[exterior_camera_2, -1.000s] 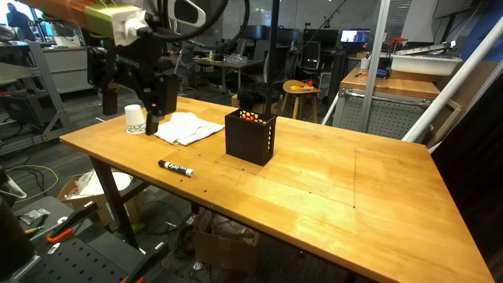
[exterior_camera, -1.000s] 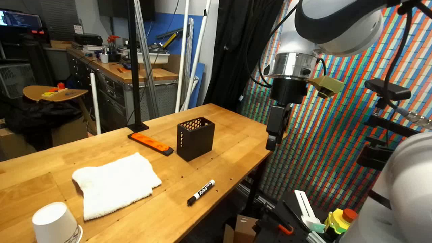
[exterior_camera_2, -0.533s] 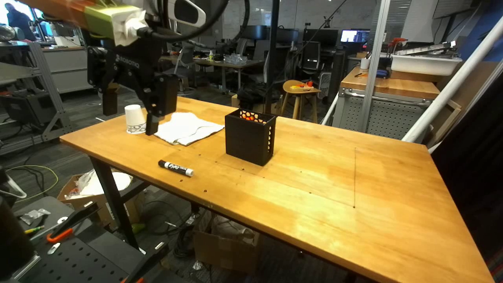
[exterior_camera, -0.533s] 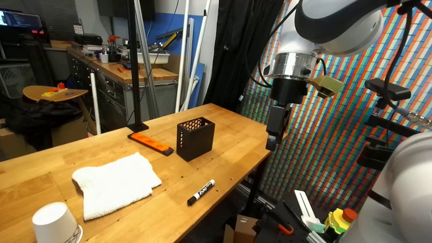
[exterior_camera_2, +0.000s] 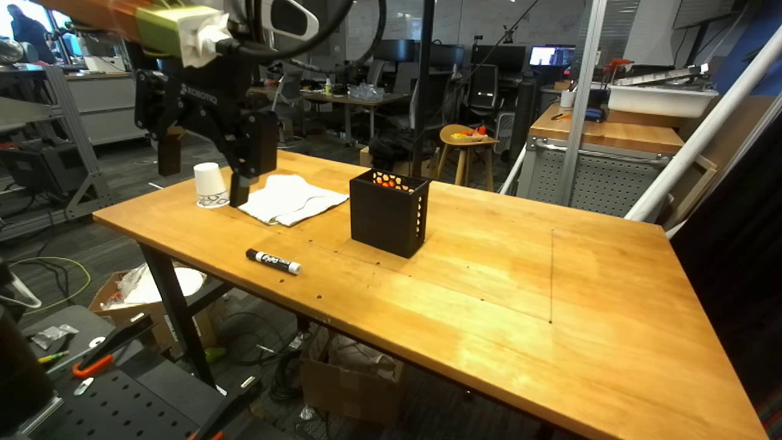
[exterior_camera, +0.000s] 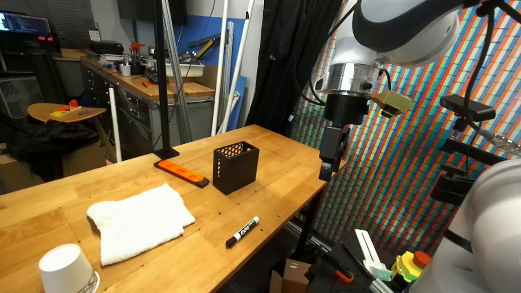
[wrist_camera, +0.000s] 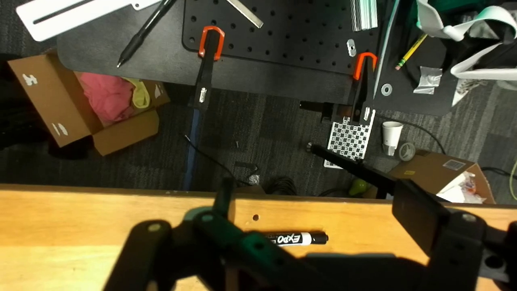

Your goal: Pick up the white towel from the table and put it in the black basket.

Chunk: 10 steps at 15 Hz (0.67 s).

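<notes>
A white towel [exterior_camera: 140, 224] lies folded on a wooden tabletop [exterior_camera_2: 611, 305], between the edge nearest the robot arm [exterior_camera: 427, 47] and the long edge opposite. A black basket [exterior_camera: 240, 171] stands upright between the same two edges. Just beside the towel, an upturned paper cup [exterior_camera_2: 209, 182] sits close to the short edge at left in an exterior view. A marker [exterior_camera: 242, 232] lies near the robot-side edge, and an orange-topped bar [exterior_camera: 181, 172] near the opposite one. Above the robot-side edge hangs the gripper [exterior_camera_2: 204, 188], fingers [exterior_camera_2: 170, 156] spread wide, well apart from the towel.
</notes>
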{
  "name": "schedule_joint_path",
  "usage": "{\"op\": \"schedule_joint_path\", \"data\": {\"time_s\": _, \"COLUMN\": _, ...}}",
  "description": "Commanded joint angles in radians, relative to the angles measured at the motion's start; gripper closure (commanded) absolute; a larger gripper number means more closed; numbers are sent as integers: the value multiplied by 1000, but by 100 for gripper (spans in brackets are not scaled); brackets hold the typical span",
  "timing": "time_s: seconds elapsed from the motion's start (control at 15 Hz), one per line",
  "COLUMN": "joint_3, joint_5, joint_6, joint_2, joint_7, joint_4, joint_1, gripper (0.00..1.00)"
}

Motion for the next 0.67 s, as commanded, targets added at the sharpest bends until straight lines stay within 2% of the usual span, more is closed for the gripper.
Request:
{"op": "schedule_joint_path", "data": {"time_s": 0.0, "joint_3": 54, "joint_5": 35, "joint_6": 30, "joint_2": 32, "joint_7": 23, "joint_4": 19, "joint_1": 40, "gripper": 0}}
{"op": "schedule_joint_path", "data": {"time_s": 0.27, "joint_3": 132, "joint_5": 63, "joint_6": 91, "joint_2": 77, "joint_7": 40, "joint_4": 41, "joint_1": 109, "gripper": 0}}
{"op": "schedule_joint_path", "data": {"time_s": 0.6, "joint_3": 248, "joint_5": 60, "joint_6": 247, "joint_2": 193, "joint_7": 62, "joint_4": 103, "joint_1": 208, "gripper": 0}}
